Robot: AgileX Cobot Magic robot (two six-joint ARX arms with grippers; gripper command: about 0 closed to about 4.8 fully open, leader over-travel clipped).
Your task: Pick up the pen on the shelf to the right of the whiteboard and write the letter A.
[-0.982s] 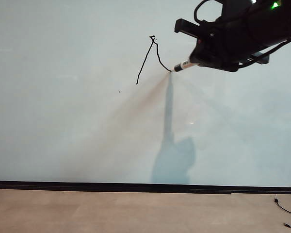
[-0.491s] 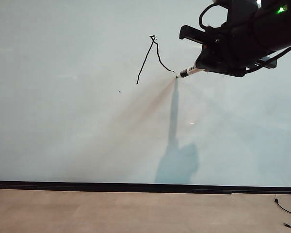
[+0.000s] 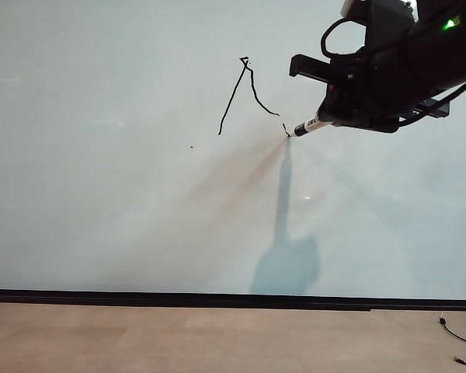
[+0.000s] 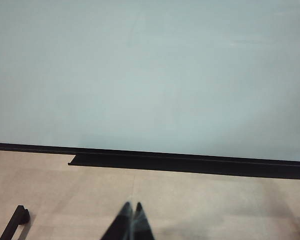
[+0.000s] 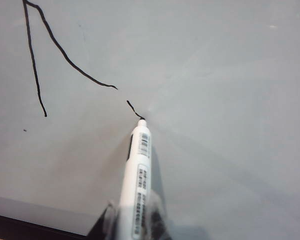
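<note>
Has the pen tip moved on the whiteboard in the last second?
Yes. Held in the right gripper, the pen tip slid down and right, away from the letter A peak.

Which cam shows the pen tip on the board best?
Right wrist view: the pen is in the lower middle of the frame, its tip at the end of the short fresh stroke on the whiteboard, held by the shut right gripper. The exterior view shows it small. The left wrist view shows only the left gripper, no pen.

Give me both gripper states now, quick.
Left gripper: fingers shut, empty, parked low in front of the whiteboard.
Right gripper: shut on the pen, tip on the whiteboard at the letter A.
</note>
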